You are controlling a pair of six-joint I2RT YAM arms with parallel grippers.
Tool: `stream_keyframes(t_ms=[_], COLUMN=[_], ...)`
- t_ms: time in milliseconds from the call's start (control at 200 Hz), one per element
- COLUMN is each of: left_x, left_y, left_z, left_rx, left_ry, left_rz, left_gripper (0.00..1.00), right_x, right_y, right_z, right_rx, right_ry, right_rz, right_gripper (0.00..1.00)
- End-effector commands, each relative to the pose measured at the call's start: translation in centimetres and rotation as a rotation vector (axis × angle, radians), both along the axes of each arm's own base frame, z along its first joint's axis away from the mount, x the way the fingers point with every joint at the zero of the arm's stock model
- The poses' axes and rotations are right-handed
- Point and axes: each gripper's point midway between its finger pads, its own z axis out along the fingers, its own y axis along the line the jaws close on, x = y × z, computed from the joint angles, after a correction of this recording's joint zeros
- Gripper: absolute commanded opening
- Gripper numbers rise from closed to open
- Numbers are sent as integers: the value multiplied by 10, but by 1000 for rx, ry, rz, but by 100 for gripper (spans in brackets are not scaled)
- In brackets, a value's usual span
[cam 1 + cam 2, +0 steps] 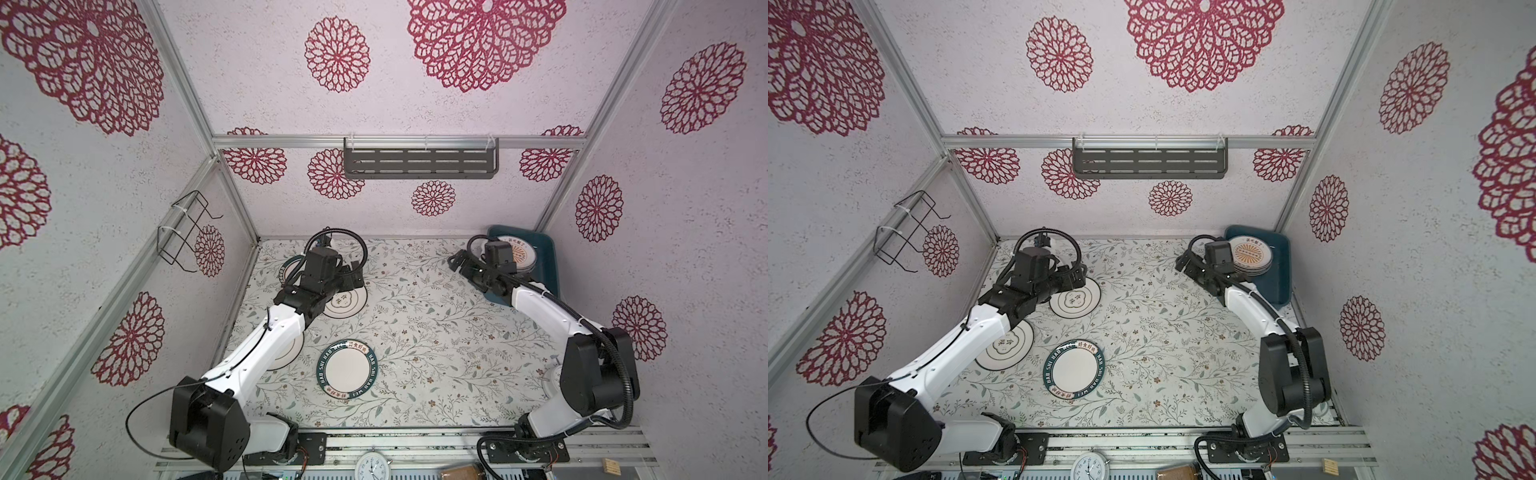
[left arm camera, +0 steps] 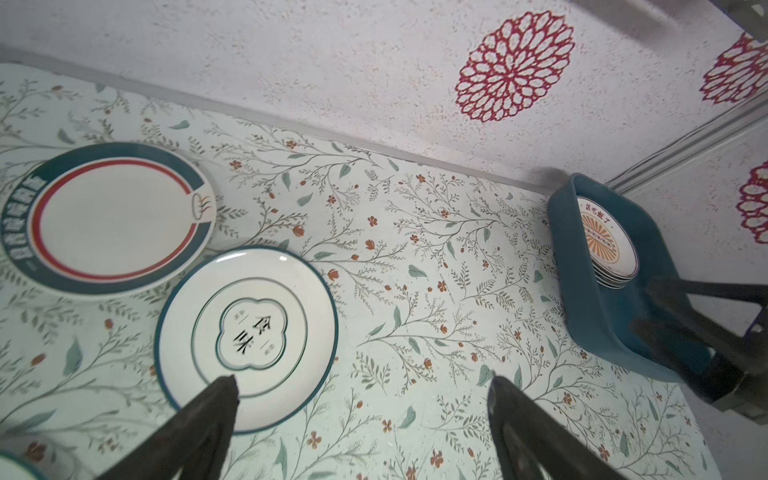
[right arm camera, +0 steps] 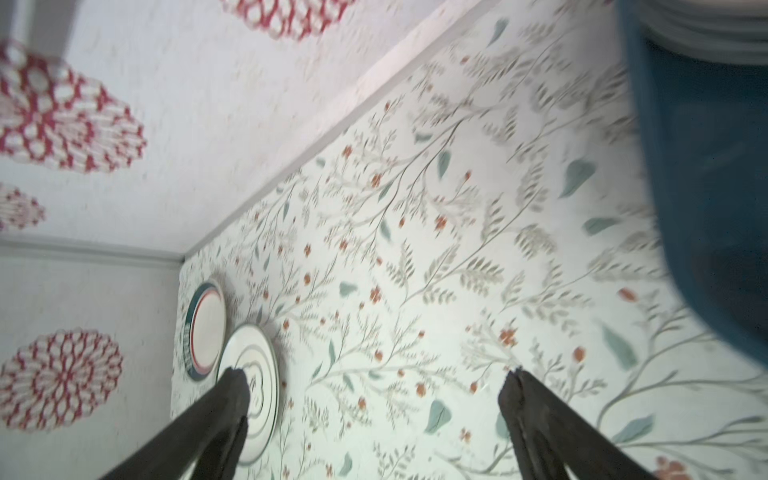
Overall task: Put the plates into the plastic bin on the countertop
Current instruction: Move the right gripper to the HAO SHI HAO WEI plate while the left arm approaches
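A stack of plates [image 1: 521, 254] [image 1: 1252, 254] with an orange sunburst on top lies in the teal plastic bin [image 1: 548, 266] [image 2: 615, 320] at the countertop's [image 1: 436, 332] back right corner. My right gripper [image 1: 456, 265] [image 3: 374, 384] hovers open and empty just left of the bin. My left gripper [image 1: 354, 276] [image 2: 361, 392] hangs open and empty over the right edge of a clover plate [image 1: 347, 305] [image 2: 245, 336]. A red-and-green-rimmed plate [image 2: 108, 216] lies behind it. A second clover plate [image 1: 1005, 345] lies under the left arm, and a green lettered plate [image 1: 347, 370] sits front centre.
A grey slotted shelf [image 1: 419, 162] hangs on the back wall and a wire rack [image 1: 183, 232] on the left wall. A white disc [image 1: 550, 380] is half hidden behind the right arm's shoulder. A clock [image 1: 372, 467] lies off the front edge.
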Motion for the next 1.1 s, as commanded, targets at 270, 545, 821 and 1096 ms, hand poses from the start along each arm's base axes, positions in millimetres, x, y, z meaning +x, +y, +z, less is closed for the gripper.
stream_keyframes(t_ms=[270, 545, 821, 1096], left_x=[-79, -116, -147, -192], left_y=[66, 100, 101, 104], left_z=[-51, -83, -124, -150], left_rx=[-110, -187, -330, -387], left_ry=[205, 288, 407, 478], left_rz=[255, 418, 537, 601], left_gripper=[97, 97, 97, 97], right_x=[-85, -129, -163, -204], right_y=[141, 210, 240, 251], right_z=[-22, -65, -93, -118], right_rx=[40, 21, -2, 10], right_ry=[57, 187, 242, 273], right_rz=[374, 653, 821, 886], right_gripper=[98, 94, 88, 80])
